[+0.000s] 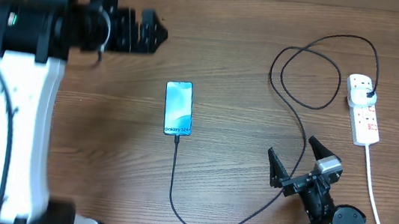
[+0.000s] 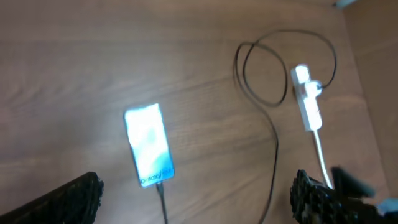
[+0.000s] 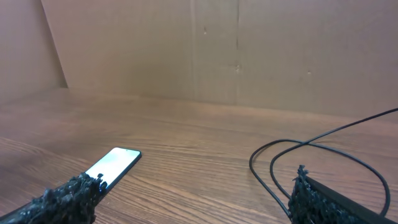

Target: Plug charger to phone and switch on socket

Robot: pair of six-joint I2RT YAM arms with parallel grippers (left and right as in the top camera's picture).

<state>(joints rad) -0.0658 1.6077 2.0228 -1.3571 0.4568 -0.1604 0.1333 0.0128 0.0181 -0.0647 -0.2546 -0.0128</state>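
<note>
Lit phone (image 1: 178, 108) flat mid-table (image 1: 249, 72), charger (image 1: 174, 184) plugged into its near end, looping right to socket (image 1: 363, 108). Left gripper (image 1: 156, 33) spread, raised beyond phone; right gripper (image 1: 291, 147) spread beside cable.

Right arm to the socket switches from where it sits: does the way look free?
Probably yes. The right gripper is open and empty, the socket lies on the table ahead to its right, and only the thin cable of the charger lies flat nearby.
</note>
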